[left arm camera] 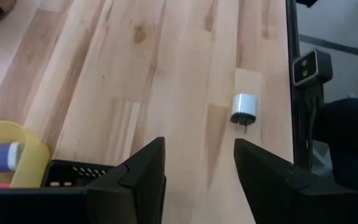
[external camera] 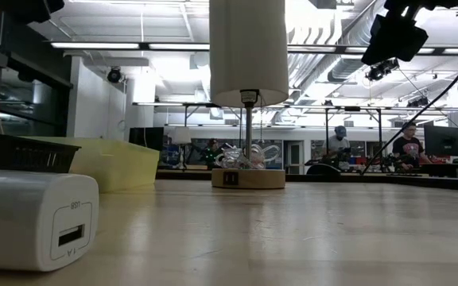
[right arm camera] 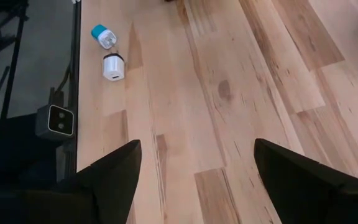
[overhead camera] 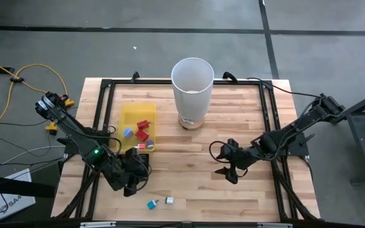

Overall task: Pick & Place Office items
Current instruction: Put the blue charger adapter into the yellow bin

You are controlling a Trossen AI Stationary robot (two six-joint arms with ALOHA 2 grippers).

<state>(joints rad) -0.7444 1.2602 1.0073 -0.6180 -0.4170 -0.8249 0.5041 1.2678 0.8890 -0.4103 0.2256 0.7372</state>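
Note:
Several small office items, red and blue among them, lie in a yellow tray. A blue item and a white plug-in charger rest flat on the wood near the table's front edge; both items also show in the right wrist view. My left gripper hovers open above the table beside the tray's near end, with the charger ahead of it. My right gripper hangs open over bare wood at centre right.
A tall white cylindrical lamp stands on a wooden base at the far centre. A black mesh tray lies next to the yellow tray, under my left gripper. A small camera sits at the front edge. Bare wood lies between the grippers.

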